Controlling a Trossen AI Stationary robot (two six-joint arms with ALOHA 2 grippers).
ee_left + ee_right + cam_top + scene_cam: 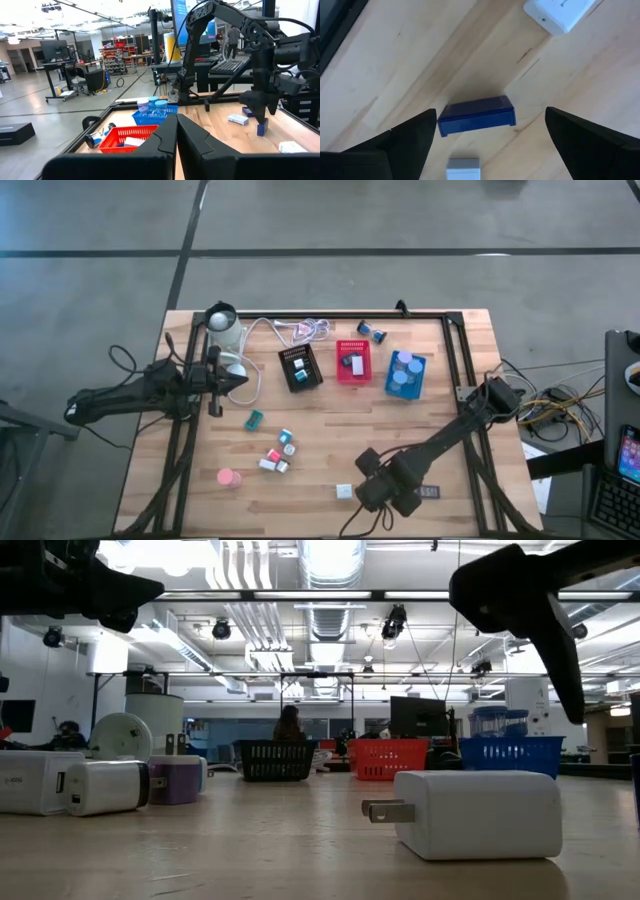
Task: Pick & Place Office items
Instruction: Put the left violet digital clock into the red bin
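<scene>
High view: right gripper point(385, 488) low at near edge of surface point(330, 480), jaws spread; left gripper point(240, 383) parked far left, jaws pressed together.
Right wrist view: dark blue block point(476, 115) on surface, centred between the jaws, long axis spanning the gap.
Low view: white charger point(475, 814) close by, untouched.
Nearer arm: right.

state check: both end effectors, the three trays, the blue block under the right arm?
left end effector: shut, empty, raised
right end effector: open, straddling blue block
blue block: on table, not gripped
black tray: holds items
red tray: holds items
blue tray: holds bottles
</scene>
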